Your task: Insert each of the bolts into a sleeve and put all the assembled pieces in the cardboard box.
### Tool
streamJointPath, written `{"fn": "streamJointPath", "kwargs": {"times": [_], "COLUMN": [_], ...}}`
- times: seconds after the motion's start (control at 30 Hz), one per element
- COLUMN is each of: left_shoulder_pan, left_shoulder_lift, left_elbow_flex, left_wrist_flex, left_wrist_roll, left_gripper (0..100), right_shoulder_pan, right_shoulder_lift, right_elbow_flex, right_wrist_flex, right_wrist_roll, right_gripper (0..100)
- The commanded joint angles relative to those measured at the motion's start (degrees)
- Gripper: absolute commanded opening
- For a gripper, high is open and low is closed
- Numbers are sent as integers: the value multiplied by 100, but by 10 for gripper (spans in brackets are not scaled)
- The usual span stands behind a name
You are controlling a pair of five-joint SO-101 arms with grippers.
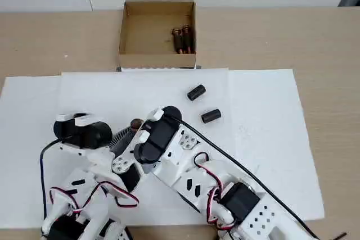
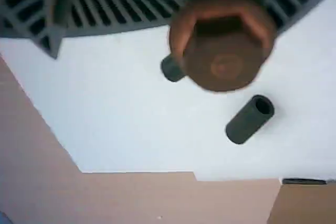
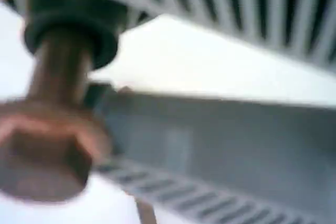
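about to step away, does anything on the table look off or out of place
Nothing stands out. A sleeve and a second sleeve lie loose on the white sheet, assembled pieces lie inside the cardboard box, and a bolt sits where the arms meet.

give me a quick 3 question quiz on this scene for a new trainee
1. True or false: the cardboard box is empty.
2. How many loose sleeves lie on the white paper? A one, B two, C four.
3. Fill in: in the right wrist view, the bolt runs shank-first into a dark ____.

Key: 1 false, assembled pieces lie in it. 2 B. 3 sleeve.
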Motion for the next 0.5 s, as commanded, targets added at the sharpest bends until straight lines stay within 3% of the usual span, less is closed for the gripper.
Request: {"fn": "streamJointPath", "kwargs": {"times": [0.0,0.27,0.47], "left_shoulder_pan": [-132,-114,-141], "left_shoulder_lift": [-44,-44,-44], "left_elbow_flex": [-145,-136,-180], "left_wrist_flex": [70,888,905], "left_wrist_roll": [-264,-607,-615], "left_gripper": [224,221,221], "right_shoulder_pan": [-4,-4,-4], "right_shoulder_lift": [-57,-57,-57], "right_elbow_flex": [-62,-62,-62], "right_wrist_flex": [-171,-171,-171], "right_wrist_roll": [35,35,35], "right_gripper": [4,4,4]}}
